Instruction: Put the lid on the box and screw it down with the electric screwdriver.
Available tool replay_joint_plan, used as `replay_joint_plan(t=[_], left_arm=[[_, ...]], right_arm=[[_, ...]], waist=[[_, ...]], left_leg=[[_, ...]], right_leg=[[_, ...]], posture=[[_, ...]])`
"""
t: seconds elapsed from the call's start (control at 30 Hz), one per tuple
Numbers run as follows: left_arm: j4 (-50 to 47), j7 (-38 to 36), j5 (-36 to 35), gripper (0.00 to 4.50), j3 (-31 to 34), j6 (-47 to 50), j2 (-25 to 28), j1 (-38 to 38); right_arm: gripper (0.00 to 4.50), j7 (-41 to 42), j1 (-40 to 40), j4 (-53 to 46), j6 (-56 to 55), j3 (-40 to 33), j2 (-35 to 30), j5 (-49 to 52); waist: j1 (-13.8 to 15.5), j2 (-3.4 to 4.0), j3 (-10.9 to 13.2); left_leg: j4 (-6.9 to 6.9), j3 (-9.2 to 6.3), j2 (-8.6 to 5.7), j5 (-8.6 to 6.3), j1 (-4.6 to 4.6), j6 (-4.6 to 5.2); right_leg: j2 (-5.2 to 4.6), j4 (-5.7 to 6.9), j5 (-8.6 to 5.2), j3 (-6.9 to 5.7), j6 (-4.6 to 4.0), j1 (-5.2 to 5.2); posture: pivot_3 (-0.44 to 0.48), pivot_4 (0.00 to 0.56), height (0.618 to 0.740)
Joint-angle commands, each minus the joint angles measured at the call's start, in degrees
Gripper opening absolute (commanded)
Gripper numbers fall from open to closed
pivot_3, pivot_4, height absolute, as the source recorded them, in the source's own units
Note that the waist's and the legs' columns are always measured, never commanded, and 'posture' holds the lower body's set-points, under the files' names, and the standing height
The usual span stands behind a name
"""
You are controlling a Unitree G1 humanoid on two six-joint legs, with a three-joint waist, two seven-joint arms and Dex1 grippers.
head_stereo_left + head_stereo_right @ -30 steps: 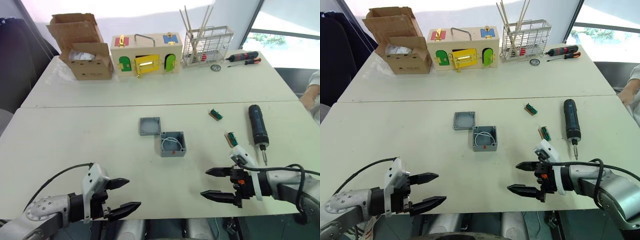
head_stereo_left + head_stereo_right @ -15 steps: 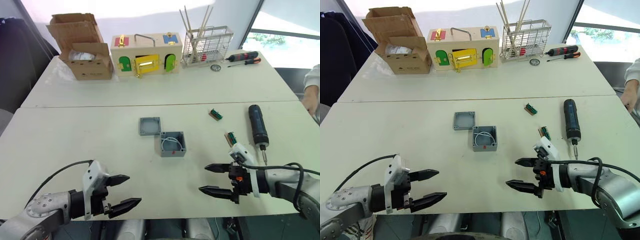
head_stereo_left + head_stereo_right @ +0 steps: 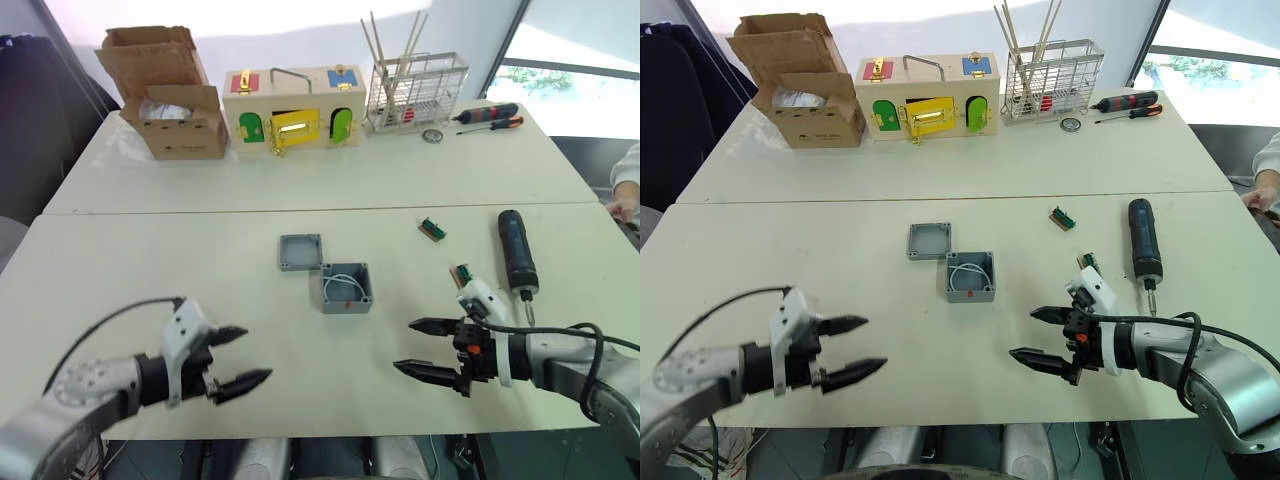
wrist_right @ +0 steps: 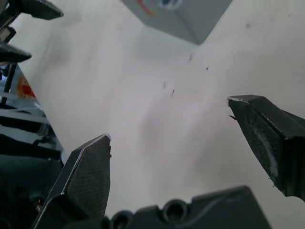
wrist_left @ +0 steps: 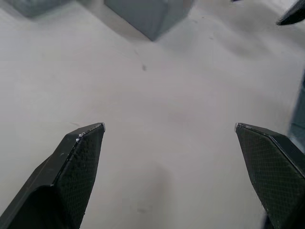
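The grey box (image 3: 346,287) sits open near the table's middle, white wires inside and a red mark on the outside of its near wall. The flat grey lid (image 3: 300,252) lies just behind it to the left, touching its corner. The black and dark-blue electric screwdriver (image 3: 516,265) lies to the right, bit pointing toward me. My left gripper (image 3: 245,356) hovers open over the near left of the table, with nothing between its fingers. My right gripper (image 3: 412,347) hovers open at the near right, in front of the box (image 4: 183,14) and beside the screwdriver, also empty.
Two small green parts (image 3: 433,229) (image 3: 462,276) lie between box and screwdriver. On the far table stand a cardboard carton (image 3: 170,95), a wooden latch box (image 3: 290,108), a wire basket (image 3: 415,90) and two hand screwdrivers (image 3: 488,116). A person's hand (image 3: 628,192) shows at the right edge.
Both grippers have moved forward over the table toward the box, staying open. The person's hand at the right edge has drawn back a little.
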Motion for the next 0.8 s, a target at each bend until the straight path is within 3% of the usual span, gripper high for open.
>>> replay_joint_plan(t=[0.03, 0.1, 0.2, 0.33, 0.57, 0.8], left_arm=[[3.5, -3.6, -3.2, 4.50, -1.3, 6.2, 5.9, -15.6], [6.6, -6.7, -3.1, 4.50, -6.4, 9.5, 7.8, -28.6], [11.3, -12.0, 0.1, 4.50, -17.0, 12.3, 6.2, -45.2], [17.9, -19.5, 6.0, 4.50, -29.3, 10.3, 0.5, -58.0], [25.0, -26.5, 16.7, 4.50, -43.8, 3.9, -7.5, -62.2], [31.9, -28.4, 23.7, 4.50, -47.7, -0.1, -13.3, -63.6]], right_arm=[[4.46, -1.0, -2.0, 0.5, 1.3, -4.7, 0.8, 3.5], [4.46, -1.4, -2.9, 1.0, 1.7, -4.9, 0.9, 3.9], [4.46, -2.1, -4.2, 1.4, 1.2, -3.9, 1.3, 2.8], [4.46, -3.5, -5.2, 1.6, 0.6, -3.8, 2.1, 1.6], [4.46, -8.8, -4.1, -2.3, 0.6, -5.0, 4.7, 1.3], [4.46, -14.1, -1.2, -6.1, 0.2, -5.1, 9.0, 1.3]], waist=[[0.1, -0.05, 0.0], [0.7, -0.23, 0.1], [0.6, -0.23, 0.1], [-0.4, -0.25, 0.1], [-0.6, -0.27, 0.2], [-0.1, -0.28, 0.2]], left_leg=[[0.00, 0.00, -0.01, 0.00, 0.01, 0.00], [0.10, -0.13, -0.02, 0.01, -0.02, -0.02], [0.11, -0.06, -0.07, 0.01, 0.02, -0.01], [0.09, -0.01, -0.13, 0.02, 0.01, -0.03], [0.08, 0.01, -0.02, 0.02, 0.00, 0.00], [0.14, 0.00, -0.02, 0.03, -0.04, 0.01]], right_leg=[[0.00, 0.01, 0.01, 0.00, 0.02, 0.00], [0.04, 0.08, 0.09, -0.15, 0.17, 0.03], [0.05, 0.02, 0.13, -0.10, 0.22, 0.10], [0.05, -0.01, 0.13, -0.08, 0.24, 0.08], [0.11, 0.07, 0.12, -0.06, 0.25, -0.02], [0.09, 0.09, 0.12, -0.04, 0.25, -0.02]], posture=[[0.000, 0.150, 0.734], [0.000, 0.150, 0.734], [0.000, 0.150, 0.734], [0.000, 0.150, 0.734], [0.000, 0.150, 0.734], [0.000, 0.150, 0.734]])
